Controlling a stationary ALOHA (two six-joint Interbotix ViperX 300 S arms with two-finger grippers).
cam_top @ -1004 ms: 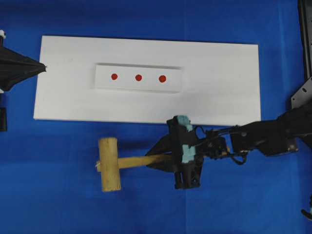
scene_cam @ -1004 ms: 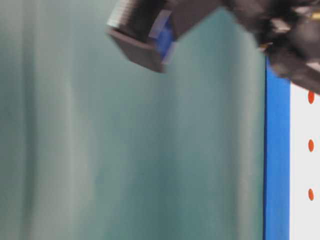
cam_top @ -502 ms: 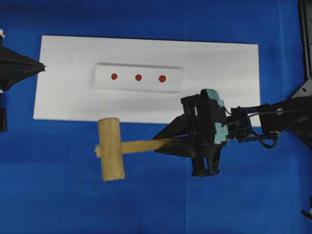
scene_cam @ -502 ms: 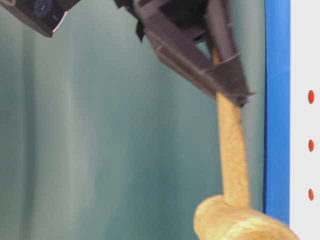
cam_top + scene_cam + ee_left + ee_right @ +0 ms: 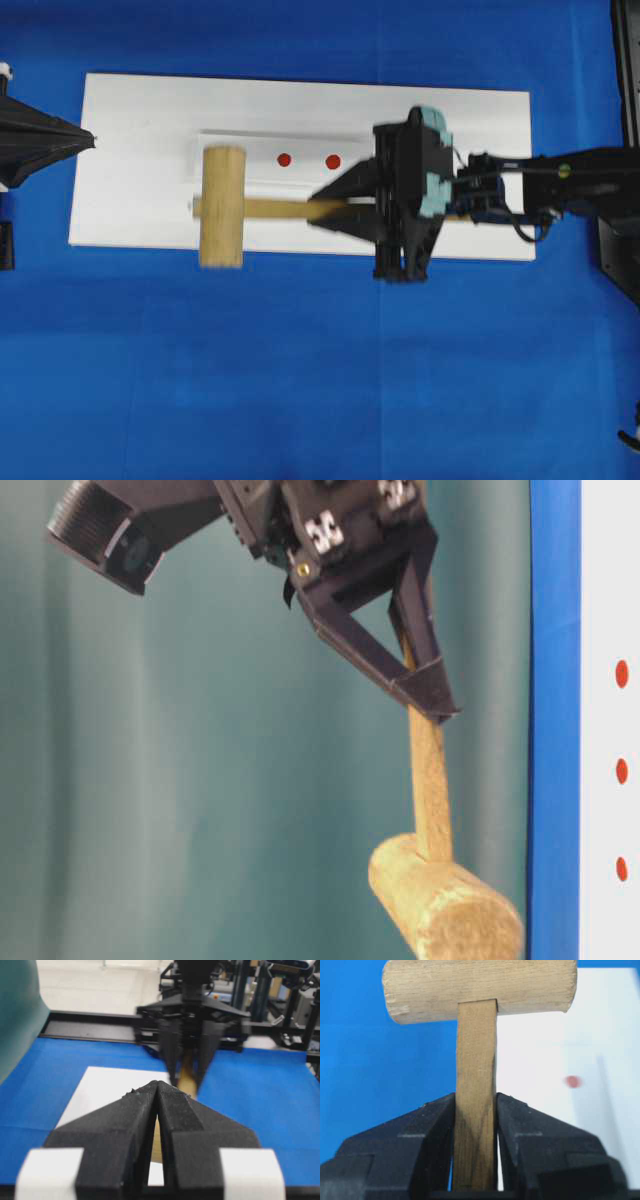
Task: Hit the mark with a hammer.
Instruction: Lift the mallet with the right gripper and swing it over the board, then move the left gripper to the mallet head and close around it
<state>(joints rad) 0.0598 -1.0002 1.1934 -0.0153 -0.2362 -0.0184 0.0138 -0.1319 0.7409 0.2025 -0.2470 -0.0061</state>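
The hammer (image 5: pixel 222 205), a light-wood mallet, hangs in the air with its thick head over the left end of the raised white strip (image 5: pixel 300 175). My right gripper (image 5: pixel 318 209) is shut on the flat handle (image 5: pixel 476 1060), which runs straight between the fingers (image 5: pixel 435 1120). Two red marks (image 5: pixel 284 159) show on the strip right of the head. The head covers whatever lies beneath it. In the table-level view the hammer head (image 5: pixel 445 905) hangs below the right gripper (image 5: pixel 430 695), off the surface. My left gripper (image 5: pixel 88 138) rests shut and empty at the board's left edge.
The white board (image 5: pixel 450 130) lies on a blue cloth (image 5: pixel 300 380). A teal curtain (image 5: pixel 200 780) fills the table-level view's left. Black frames and equipment (image 5: pixel 280 1005) stand behind the right arm.
The right gripper has lifted the hammer off the blue cloth and carried it up over the white board. The head now sits over the strip's left end. The left arm is still.
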